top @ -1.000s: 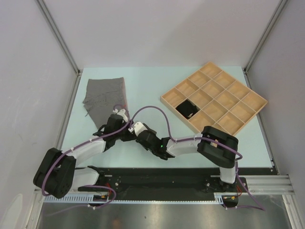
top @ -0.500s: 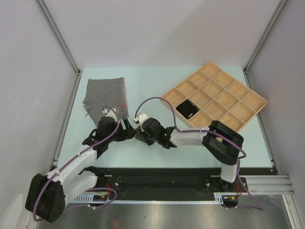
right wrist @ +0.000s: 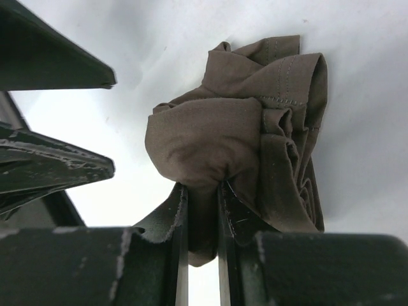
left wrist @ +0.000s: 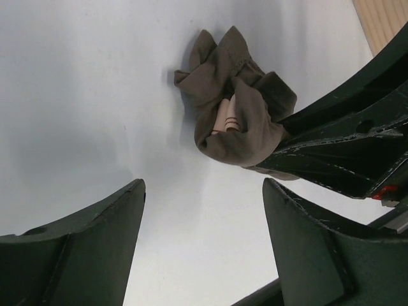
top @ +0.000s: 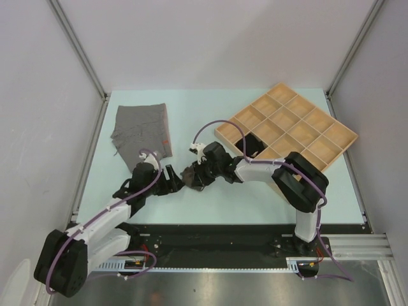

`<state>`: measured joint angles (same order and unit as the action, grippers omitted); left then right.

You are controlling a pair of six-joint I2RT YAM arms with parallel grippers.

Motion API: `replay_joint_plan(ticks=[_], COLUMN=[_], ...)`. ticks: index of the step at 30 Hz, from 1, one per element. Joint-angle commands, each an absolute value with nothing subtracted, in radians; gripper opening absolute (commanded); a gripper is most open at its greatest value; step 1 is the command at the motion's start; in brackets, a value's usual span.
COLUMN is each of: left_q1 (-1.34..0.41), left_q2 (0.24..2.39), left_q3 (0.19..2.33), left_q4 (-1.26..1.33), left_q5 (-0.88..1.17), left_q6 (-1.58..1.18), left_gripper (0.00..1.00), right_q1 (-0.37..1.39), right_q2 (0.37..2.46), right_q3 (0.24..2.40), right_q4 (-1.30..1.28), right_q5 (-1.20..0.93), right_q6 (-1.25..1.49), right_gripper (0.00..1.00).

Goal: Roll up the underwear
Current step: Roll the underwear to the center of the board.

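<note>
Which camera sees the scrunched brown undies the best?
The right wrist view: the brown underwear fills the picture, folds and stitching clear, pinched by the right end effector. The left wrist view shows it smaller, partly hidden by that end effector. From the top camera it is a small dark lump.

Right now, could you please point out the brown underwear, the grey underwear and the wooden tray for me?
brown underwear [right wrist: 217, 140], right wrist view, on its bunched front fold.
grey underwear [top: 143, 127], top external view, middle of the flat cloth.
wooden tray [top: 317, 120], top external view, a bare compartment.
</note>
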<state>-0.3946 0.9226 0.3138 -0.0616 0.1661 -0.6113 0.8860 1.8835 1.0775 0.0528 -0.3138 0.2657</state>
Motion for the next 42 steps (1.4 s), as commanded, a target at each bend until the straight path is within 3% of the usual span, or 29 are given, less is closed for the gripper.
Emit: replay_joint_plan(ticks=[1,18,21,25,27,30,31,34,37,42], left_q1=[-0.396,-0.416,-0.420,-0.426,-0.428,-0.434,-0.436,-0.442,-0.451,-0.468], left_q2=[0.966,1.282,1.318,1.379,1.397,1.420,1.428,1.433,1.431,1.433], left_q3=[0.318,0.368,0.385,0.393,0.393,0.396,0.399,0.403,0.402,0.400], left_q4=[0.092,0.353,0.368,0.387,0.402,0.417,0.414,0.403,0.394,0.388], left_q5=[0.193,0.218,0.219,0.219,0.224,0.227,0.229,0.224,0.215,0.201], left_q6=[-0.643,-0.640,-0.634,-0.632,-0.634,-0.630,-0.627,-0.614,-0.598,-0.578], left_gripper=[0.79,0.76,0.69,0.50,0.40,0.28,0.27,0.26,0.24,0.24], right_q1=[0.868,0.775,0.770,0.765,0.764,0.764,0.764,0.762,0.761,0.759], right_q2=[1.954,2.025,2.037,2.034,2.025,2.005,1.999,1.973,1.942,1.888], right_q3=[1.063,1.117,1.124,1.132,1.138,1.143,1.144,1.149,1.155,1.178], right_q4=[-0.058,-0.087,-0.091,-0.095,-0.109,-0.121,-0.129,-0.149,-0.172,-0.225], right_q5=[-0.521,-0.595,-0.601,-0.603,-0.598,-0.591,-0.581,-0.566,-0.536,-0.473], right_q6=[0.319,0.308,0.307,0.307,0.299,0.287,0.284,0.272,0.259,0.230], right_gripper=[0.00,0.00,0.00,0.01,0.04,0.18,0.29,0.47,0.55,0.60])
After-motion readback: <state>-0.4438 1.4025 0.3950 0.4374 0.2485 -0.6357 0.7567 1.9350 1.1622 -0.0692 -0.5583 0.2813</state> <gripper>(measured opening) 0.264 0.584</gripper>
